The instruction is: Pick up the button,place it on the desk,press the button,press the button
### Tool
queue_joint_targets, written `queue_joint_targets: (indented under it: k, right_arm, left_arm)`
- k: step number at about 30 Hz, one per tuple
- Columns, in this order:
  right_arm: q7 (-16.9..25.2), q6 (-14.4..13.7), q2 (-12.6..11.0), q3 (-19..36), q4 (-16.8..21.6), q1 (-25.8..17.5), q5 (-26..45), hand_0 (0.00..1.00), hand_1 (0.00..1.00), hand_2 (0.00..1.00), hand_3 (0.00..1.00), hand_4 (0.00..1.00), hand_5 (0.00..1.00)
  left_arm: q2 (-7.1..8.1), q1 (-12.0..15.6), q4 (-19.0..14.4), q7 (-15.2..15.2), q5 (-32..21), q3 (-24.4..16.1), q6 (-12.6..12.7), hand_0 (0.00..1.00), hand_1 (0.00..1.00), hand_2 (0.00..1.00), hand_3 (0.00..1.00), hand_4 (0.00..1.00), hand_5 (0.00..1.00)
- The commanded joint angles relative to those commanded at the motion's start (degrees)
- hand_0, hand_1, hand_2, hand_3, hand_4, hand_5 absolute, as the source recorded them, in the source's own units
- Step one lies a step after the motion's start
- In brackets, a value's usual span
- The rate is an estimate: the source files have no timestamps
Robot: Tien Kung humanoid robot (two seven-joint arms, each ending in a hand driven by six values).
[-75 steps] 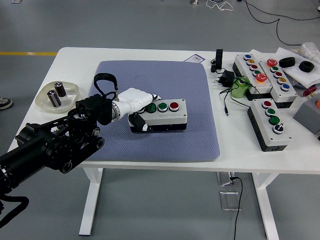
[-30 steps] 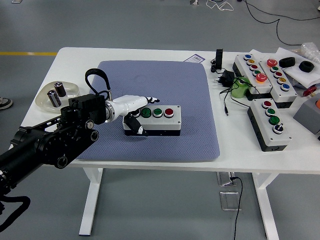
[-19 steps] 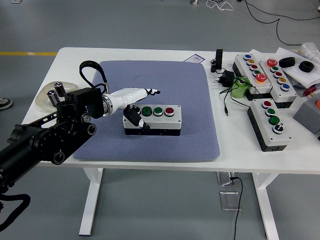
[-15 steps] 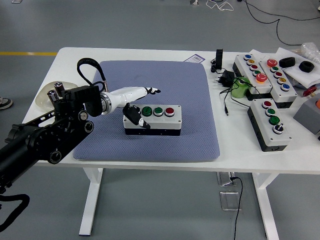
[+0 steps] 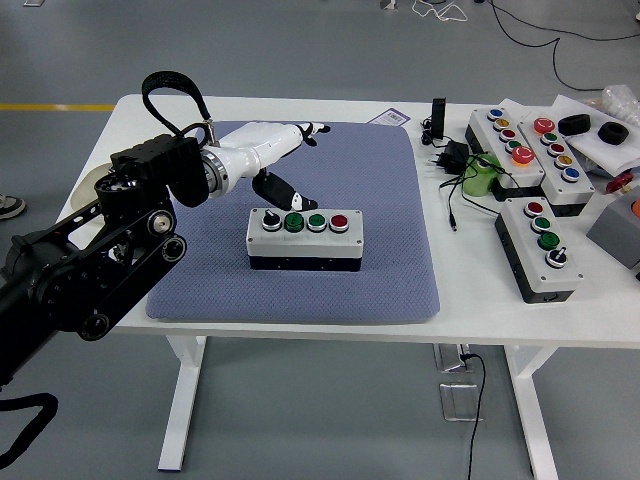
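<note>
Button box (image 5: 304, 239), grey with four buttons, sits placed on the blue mat (image 5: 330, 165); my white left hand (image 5: 268, 147) hovers spread, empty, presses not yet made.

Bright, even indoor light, sharp throughout.
Soft, short shadows fall below the left hand (image 5: 268, 148) onto the blue mat (image 5: 390, 180); the white table (image 5: 470, 305) to its right reads near overexposed, with no blur or glare spots visible.

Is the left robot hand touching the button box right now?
Apart. The head view shows the left robot hand raised behind the button box, with blue mat visible between them.
</note>
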Motion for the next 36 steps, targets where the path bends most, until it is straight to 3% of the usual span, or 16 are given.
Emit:
queue_joint_targets:
  k: [3,4,16,28,36]
  right_arm:
    - [0.02,0.02,-0.03,-0.08,0.0,0.0,-0.02,0.695,0.635,0.688,0.663,0.388,0.362]
    - [0.01,0.0,-0.04,0.1,0.0,0.04,-0.22,0.695,0.633,0.685,0.662,0.388,0.362]
    - [-0.1,-0.06,-0.06,0.57,0.0,0.06,-0.74,0.695,0.632,0.682,0.663,0.387,0.364]
    - [-0.15,-0.08,-0.06,0.53,0.0,0.01,-0.75,0.695,0.631,0.679,0.662,0.385,0.364]
    - [-0.17,-0.11,-0.05,0.42,0.0,0.02,-0.66,0.695,0.631,0.679,0.662,0.385,0.364]
  left_arm:
    - [-0.09,-0.02,-0.33,1.14,0.08,0.77,-1.04,0.134,0.22,0.256,0.846,0.656,0.013]
    - [-0.14,-0.05,-0.17,1.7,0.13,1.17,-1.65,0.029,0.079,0.137,0.822,0.593,0.002]
    - [-0.38,-0.4,-0.31,3.71,-0.82,5.21,-5.26,0.002,0.028,0.069,0.829,0.546,0.002]
    - [-1.27,-0.92,0.07,3.42,-2.27,7.6,-4.48,0.002,0.023,0.067,0.84,0.542,0.002]
    - [-2.18,-1.21,2.23,3.44,-3.25,8.88,-3.48,0.002,0.026,0.071,0.845,0.549,0.002]
